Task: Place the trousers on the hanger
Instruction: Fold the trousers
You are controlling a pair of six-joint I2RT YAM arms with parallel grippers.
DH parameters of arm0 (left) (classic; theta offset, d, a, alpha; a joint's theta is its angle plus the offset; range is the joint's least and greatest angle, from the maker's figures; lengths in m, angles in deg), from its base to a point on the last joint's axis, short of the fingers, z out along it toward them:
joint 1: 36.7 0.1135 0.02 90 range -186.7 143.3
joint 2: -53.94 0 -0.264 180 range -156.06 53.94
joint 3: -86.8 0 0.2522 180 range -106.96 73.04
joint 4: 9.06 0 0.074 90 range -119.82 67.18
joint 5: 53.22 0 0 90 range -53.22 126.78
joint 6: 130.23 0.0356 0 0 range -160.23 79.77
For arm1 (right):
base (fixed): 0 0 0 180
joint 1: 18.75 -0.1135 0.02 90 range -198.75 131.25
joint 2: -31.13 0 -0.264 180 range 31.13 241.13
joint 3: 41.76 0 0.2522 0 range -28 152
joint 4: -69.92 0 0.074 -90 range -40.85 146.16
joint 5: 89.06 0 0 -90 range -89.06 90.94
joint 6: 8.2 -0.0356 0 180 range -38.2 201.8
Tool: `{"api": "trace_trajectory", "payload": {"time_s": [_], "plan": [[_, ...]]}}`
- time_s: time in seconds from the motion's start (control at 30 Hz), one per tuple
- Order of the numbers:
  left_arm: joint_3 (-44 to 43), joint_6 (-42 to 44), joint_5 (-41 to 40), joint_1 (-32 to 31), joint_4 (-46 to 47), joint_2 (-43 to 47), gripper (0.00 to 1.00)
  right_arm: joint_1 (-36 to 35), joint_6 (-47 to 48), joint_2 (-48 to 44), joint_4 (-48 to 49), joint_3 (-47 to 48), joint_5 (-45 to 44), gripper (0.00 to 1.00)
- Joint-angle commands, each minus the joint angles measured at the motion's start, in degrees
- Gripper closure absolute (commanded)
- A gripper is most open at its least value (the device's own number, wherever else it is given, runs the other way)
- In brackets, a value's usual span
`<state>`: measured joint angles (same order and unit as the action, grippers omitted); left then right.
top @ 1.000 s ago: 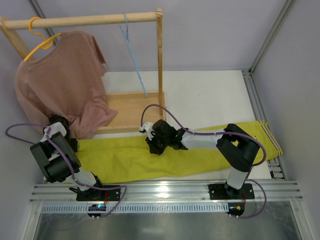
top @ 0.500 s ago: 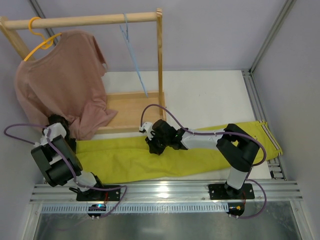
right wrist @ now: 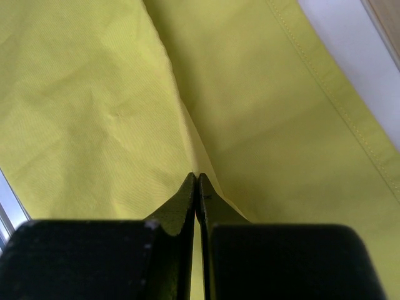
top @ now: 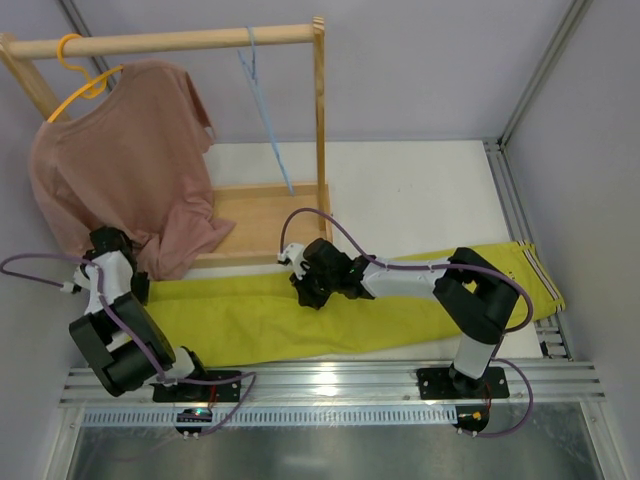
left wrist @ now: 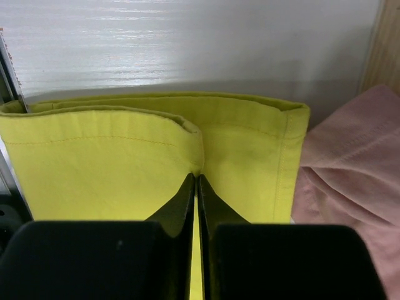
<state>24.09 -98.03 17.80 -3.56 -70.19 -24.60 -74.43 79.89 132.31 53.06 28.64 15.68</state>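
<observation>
Left gripper (left wrist: 197,185) is pinched tight on a fold at the trousers' leg hem, near the bench's left edge. Right gripper (right wrist: 197,185) is likewise clamped on a raised crease at mid-leg. The trousers (top: 400,312) lie flat along the near edge of the bench (top: 420,195), with the waistband toward the right edge. The hanger (top: 269,130) hangs from the wooden rail (top: 170,42) at the far edge.
</observation>
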Motion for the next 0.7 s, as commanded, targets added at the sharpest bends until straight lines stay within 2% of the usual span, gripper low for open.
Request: {"api": "trace_trajectory", "payload": {"time_s": [0.0, 0.33, 0.67], "plan": [[-1.06, 0.85, 0.78, 0.43, -0.18, 5.49, 1.0, -0.66, -1.77, -3.27, -0.6, 3.03, -1.47, 0.96], [-4.31, 0.32, 3.07, 0.52, -2.45, 14.64, 1.0, -1.71, -3.18, -6.17, -0.95, 4.18, -3.14, 0.96], [-4.67, 0.23, 6.06, 0.52, -1.5, 15.44, 1.0, -1.8, -4.68, -10.82, -1.04, 2.16, -7.35, 0.96]]}}
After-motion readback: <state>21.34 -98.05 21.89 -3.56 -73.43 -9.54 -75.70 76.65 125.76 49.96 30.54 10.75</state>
